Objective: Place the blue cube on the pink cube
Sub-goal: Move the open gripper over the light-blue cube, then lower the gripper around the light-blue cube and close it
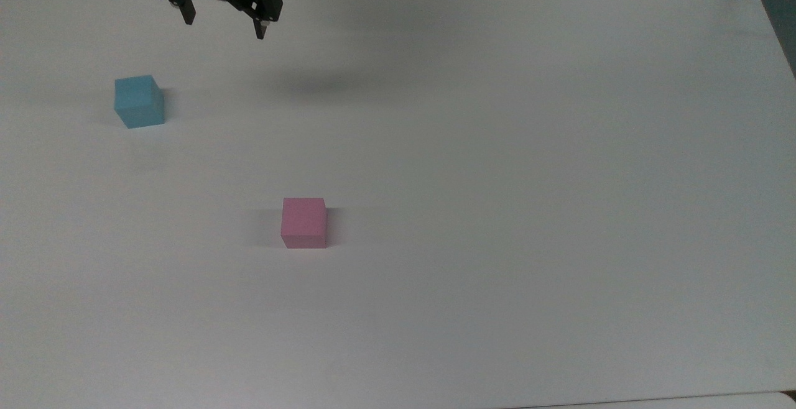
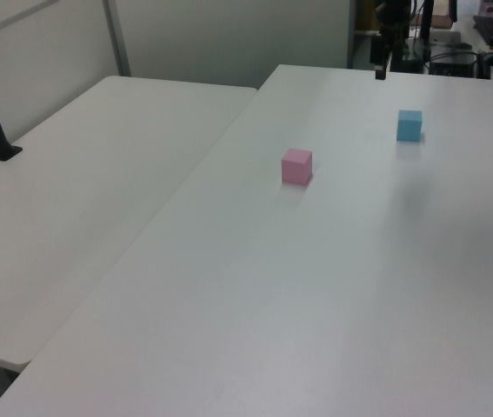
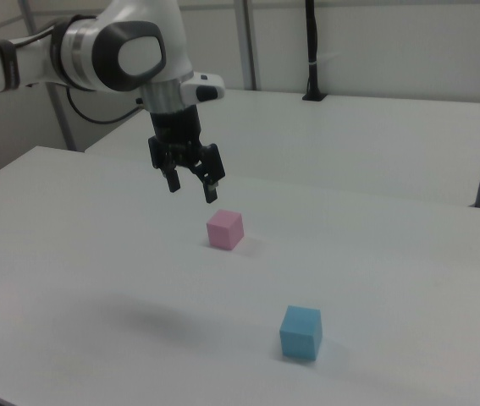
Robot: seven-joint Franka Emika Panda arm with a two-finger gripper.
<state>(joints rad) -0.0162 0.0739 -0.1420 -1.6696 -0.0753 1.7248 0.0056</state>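
Overhead, in the top view, a wide white table (image 1: 497, 148) carries two small matte cubes that sit well apart from each other. The blue cube (image 1: 138, 101) rests on the table toward the top view's left, turned slightly so one corner faces forward. The pink cube (image 1: 303, 222) rests nearer the middle of the table, lower in the top view and to the right of the blue one, with its faces roughly square to the picture. Neither cube is stacked on the other, and nothing touches either of them. The black gripper (image 1: 224, 25) hangs in the air near the far edge of the table, above and to the right of the blue cube in the top view, with its jaws spread apart and holding nothing. A soft grey shadow (image 1: 329, 82) lies on the table to the right of the gripper in the top view. In the right view, the white robot arm (image 3: 96, 55) reaches in from the right view's left, and the gripper (image 3: 191, 191) points down, raised above the table, with the pink cube (image 3: 224, 229) just beyond it and the blue cube (image 3: 300, 332) closer to the camera. In the left view, the pink cube (image 2: 296, 166) sits mid-table and the blue cube (image 2: 409, 125) sits farther back toward the left view's right. A second white table (image 2: 81, 191) stands alongside.
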